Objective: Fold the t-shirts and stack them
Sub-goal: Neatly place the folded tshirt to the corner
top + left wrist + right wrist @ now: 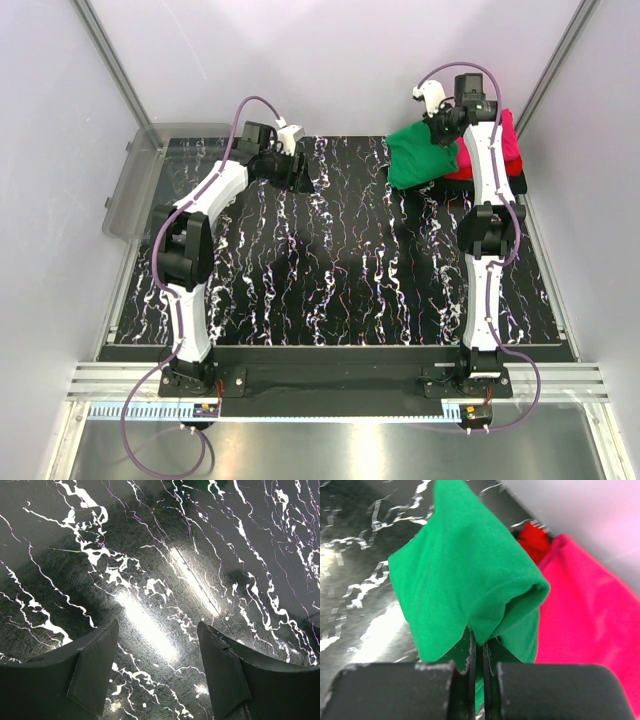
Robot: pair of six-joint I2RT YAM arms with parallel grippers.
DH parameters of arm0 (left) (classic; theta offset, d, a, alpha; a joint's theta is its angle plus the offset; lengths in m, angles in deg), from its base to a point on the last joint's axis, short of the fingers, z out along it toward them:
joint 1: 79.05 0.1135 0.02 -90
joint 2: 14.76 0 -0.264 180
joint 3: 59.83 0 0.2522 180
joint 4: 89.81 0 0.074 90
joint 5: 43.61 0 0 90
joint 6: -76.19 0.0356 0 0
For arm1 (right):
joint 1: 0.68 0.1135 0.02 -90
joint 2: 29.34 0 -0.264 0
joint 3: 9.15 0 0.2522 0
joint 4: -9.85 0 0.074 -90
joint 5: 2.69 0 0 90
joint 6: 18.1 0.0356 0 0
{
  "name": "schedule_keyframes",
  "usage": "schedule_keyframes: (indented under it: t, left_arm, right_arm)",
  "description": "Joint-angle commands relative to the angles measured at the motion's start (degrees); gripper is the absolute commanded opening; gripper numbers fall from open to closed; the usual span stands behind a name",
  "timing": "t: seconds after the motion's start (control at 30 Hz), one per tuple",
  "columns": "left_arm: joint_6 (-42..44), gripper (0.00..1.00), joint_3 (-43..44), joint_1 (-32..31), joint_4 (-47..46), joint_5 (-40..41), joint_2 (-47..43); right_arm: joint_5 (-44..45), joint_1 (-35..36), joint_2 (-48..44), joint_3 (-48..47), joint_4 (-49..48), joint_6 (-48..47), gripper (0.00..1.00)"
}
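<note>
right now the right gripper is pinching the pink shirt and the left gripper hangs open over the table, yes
No: the right gripper is shut on the green t-shirt, not the pink t-shirt beside it; the right wrist view shows this. The left gripper does hang open over the table.

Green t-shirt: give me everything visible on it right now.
The green t-shirt is soft, plain, bright green cloth with no print showing, bunched into a loose bundle with a rolled fold along one side. The right gripper is shut on its edge. It sits at the far right of the table, up against the pink shirt, with a red shirt showing behind it. Whether it is fully lifted is unclear.
</note>
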Motion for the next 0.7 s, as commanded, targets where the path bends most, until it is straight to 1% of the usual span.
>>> schedule_keyframes:
  t: [0.0, 0.03, 0.27, 0.67]
  left_arm:
    - [0.6, 0.69, 2.1, -0.1, -2.7, -0.6, 0.3]
    - [0.7, 0.69, 2.2, -0.2, -2.8, -0.7, 0.3]
    - [0.6, 0.69, 2.8, -1.1, -2.8, -0.6, 0.5]
    - [0.6, 0.69, 2.7, -2.6, -2.8, -0.4, 0.1]
  right_arm:
    - [3.4, -0.5, -6.3, -4.1, -6.1, -4.5, 0.00]
    - [3.9, -2.0, -6.5, -4.1, -6.6, -5.1, 0.00]
    - [6.1, -4.2, -7.7, -4.7, -11.8, -5.3, 0.00]
    - [5.9, -8.6, -9.2, -4.7, -13.4, -2.2, 0.00]
